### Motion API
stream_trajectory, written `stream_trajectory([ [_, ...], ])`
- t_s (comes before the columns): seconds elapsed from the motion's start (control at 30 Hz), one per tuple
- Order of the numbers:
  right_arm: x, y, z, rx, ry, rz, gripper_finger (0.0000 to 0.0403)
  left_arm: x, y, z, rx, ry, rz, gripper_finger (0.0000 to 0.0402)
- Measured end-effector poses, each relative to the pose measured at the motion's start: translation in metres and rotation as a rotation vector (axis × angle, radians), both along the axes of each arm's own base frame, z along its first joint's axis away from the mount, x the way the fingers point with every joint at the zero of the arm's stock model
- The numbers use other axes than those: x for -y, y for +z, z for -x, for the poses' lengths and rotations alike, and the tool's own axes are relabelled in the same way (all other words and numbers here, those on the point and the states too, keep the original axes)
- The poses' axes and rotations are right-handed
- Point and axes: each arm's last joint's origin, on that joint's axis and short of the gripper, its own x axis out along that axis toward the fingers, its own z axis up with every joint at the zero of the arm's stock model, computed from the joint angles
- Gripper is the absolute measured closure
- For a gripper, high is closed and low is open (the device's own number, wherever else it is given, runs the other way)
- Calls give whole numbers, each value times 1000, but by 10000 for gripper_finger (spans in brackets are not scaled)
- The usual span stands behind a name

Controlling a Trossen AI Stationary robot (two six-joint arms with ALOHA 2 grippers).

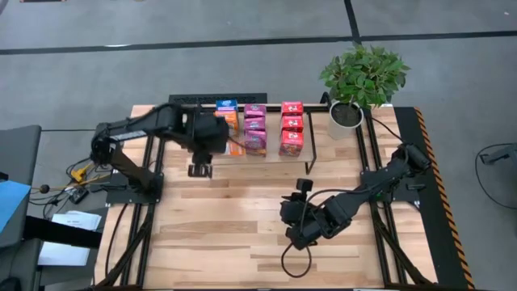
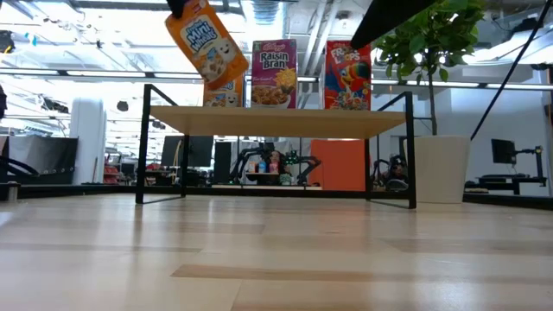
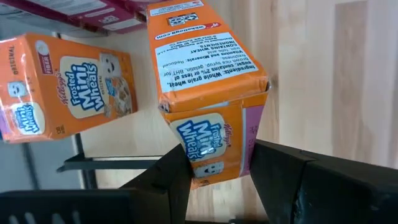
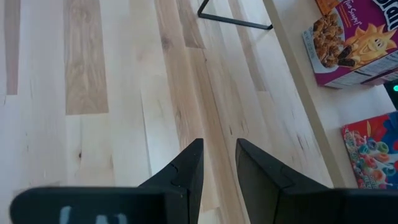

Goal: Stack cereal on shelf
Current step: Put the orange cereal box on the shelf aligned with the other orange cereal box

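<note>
The left gripper pinches a tilted Frosted Mini-Wheats box by one end above the shelf, so it may land askew and topple neighbouring boxes; the right gripper, fingers slightly spread, waits over the table.

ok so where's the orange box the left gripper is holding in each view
High view: mostly hidden under the left arm; orange edge at the shelf's front.
Low view: orange box tilted, top left, above the shelf.
Left wrist view: centre, between the fingers.
Right wrist view: not in it.
Shared landmark: the shelf.
</note>
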Motion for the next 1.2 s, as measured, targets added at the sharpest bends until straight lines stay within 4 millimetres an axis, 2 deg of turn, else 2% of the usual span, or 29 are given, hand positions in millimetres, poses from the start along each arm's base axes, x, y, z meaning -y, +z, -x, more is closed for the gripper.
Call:
stream_trajectory([
  [0.13, 0, 0, 0, -2, -2, 0, 284, -17, 2, 5, 4, -22, 61, 267],
  [0.23, 0, 0, 0, -2, -2, 0, 284, -25, 3, 6, -7, -45, 44, 267],
  [0.6, 1, 0, 0, -3, -5, 1, 284, -40, 5, 12, -29, -65, -37, 267],
  [0.8, 5, 0, -2, -4, -16, 2, 285, -36, 21, 36, 44, -40, -55, 267],
  [0.97, 8, 0, -4, -5, -24, 2, 285, -28, 34, 56, 144, -54, 68, 267],
  [1.2, 15, 0, -7, -4, -48, 2, 285, -24, 35, 58, 170, -82, 157, 267],
])
